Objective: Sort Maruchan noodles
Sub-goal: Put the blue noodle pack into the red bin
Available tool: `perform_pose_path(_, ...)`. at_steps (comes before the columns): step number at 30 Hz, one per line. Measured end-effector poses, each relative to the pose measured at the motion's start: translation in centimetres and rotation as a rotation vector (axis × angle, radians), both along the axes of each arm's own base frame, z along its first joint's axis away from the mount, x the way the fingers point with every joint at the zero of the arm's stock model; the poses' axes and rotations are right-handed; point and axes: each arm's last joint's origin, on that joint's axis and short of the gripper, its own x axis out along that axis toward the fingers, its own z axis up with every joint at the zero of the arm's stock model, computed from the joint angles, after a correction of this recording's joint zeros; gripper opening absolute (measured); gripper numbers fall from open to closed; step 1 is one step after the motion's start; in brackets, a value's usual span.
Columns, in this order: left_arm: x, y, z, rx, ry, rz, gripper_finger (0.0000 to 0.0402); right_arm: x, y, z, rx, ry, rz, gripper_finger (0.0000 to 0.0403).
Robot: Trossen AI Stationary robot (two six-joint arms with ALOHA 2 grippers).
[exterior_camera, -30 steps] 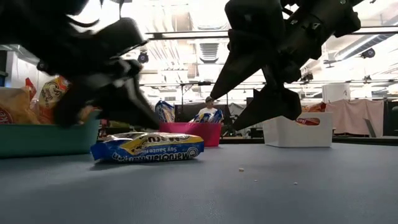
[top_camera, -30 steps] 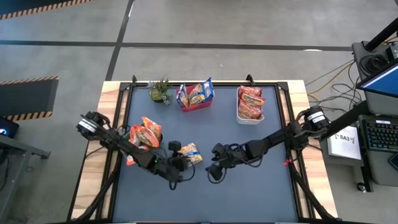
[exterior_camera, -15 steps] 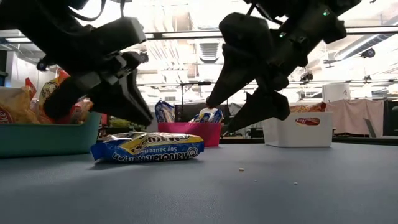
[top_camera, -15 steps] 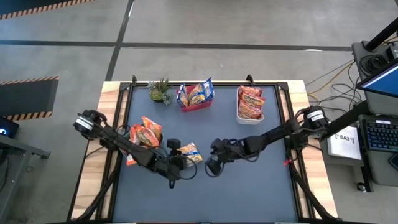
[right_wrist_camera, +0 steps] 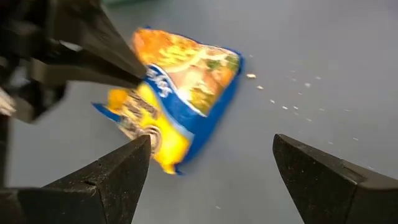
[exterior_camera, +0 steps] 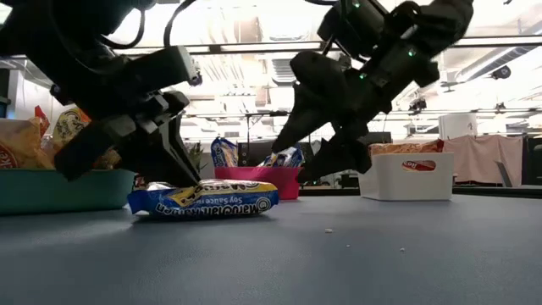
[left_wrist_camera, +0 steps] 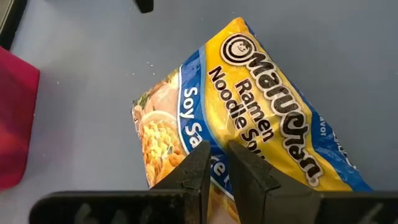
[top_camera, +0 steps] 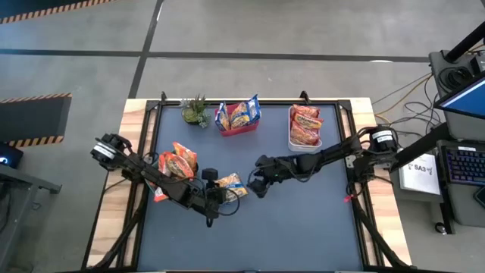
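Over the last second the right arm has swung in from nearer the front and now holds its right gripper (top_camera: 256, 186) just beside the far end of the flat, crinkly yellow-and-blue Maruchan soy sauce ramen packet (top_camera: 230, 183) lying on the dark table (top_camera: 303, 227). The left gripper (left_wrist_camera: 214, 163) is still at the packet's near end. To me that reads as a hand-over or a two-arm pickup about to begin, so this loose packet looks next in line for sorting. The left gripper's fingers are nearly together, their tips resting on the wrapper; whether they pinch a fold of it I cannot tell. The right gripper hangs tilted down with its jaws spread wide and nothing between them, the packet just ahead. Beyond it stand the red bin (top_camera: 239, 127) with matching packets and the white bin (top_camera: 291, 141) with red ones.
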Motion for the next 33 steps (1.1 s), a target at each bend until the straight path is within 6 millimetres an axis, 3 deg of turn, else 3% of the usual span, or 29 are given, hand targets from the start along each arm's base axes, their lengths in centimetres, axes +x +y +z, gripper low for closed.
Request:
perform_pose_path(5, 0.2, 0.2, -0.3, -0.006, -0.021, 0.007, 0.0038, -0.5, -0.8, -0.6, 0.07, -0.103, -0.011, 0.0325)
perform_pose_path(13, 0.2, 0.7, -0.5, -0.012, -0.024, 0.029, 0.0038, -0.8, -1.2, -0.9, 0.153, -0.118, -0.082, 0.0325)
perform_pose_path(23, 0.3, 0.7, -0.6, -0.026, -0.035, 0.04, 0.0038, -0.7, -1.3, -0.9, 0.109, -0.129, -0.096, 0.0325)
perform_pose_path(33, 0.9, 0.5, 0.6, 0.015, -0.085, 0.047, 0.0038, -0.1, -1.2, -3.1, 0.088, -0.105, -0.049, 0.0325)
